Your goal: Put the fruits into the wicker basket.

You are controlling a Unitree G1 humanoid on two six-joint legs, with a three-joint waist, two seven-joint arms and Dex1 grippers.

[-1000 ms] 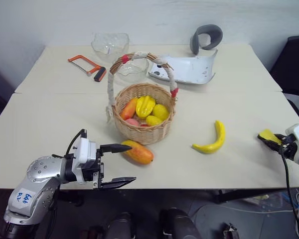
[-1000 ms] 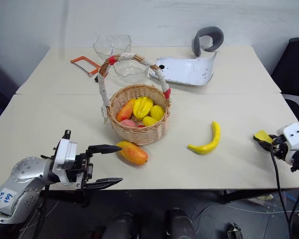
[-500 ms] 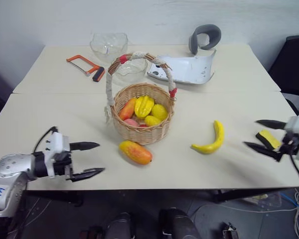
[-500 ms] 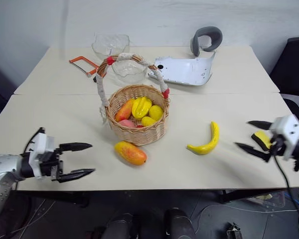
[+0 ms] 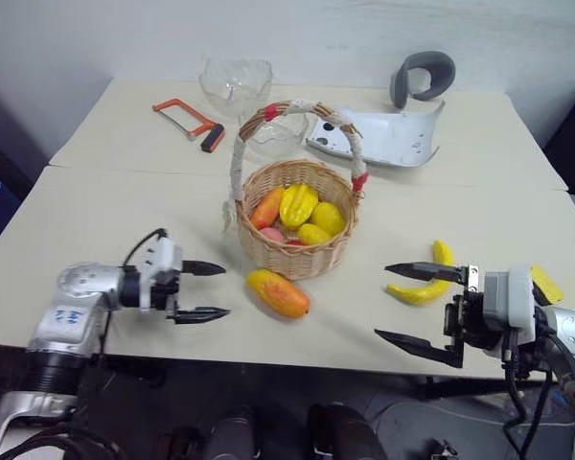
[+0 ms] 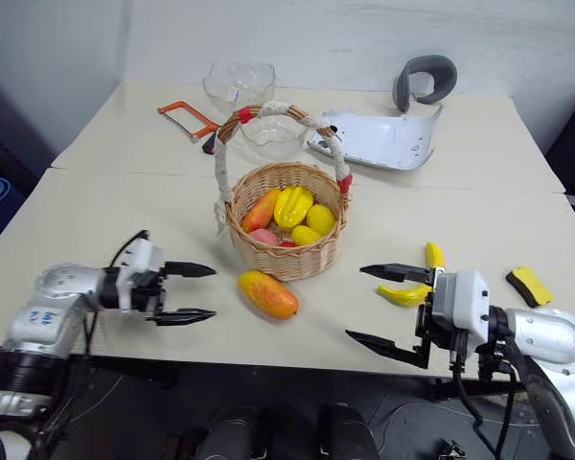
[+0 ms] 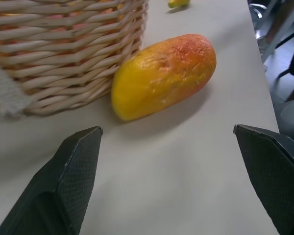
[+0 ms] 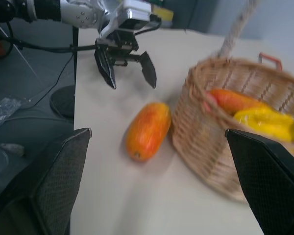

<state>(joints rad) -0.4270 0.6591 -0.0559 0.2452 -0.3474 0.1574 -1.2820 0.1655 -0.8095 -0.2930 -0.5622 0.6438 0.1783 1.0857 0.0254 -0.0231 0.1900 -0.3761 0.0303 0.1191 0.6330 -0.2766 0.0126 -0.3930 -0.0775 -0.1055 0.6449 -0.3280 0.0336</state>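
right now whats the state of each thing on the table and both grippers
left gripper: open, empty, pointing at the mango
right gripper: open, empty, near the banana
mango: lying on the table beside the basket, not in it
banana: lying on the table, outside the basket
wicker basket: upright, holding several fruits
starfruit: in the basket
hacksaw: lying flat, untouched
glass bowls: upright, empty
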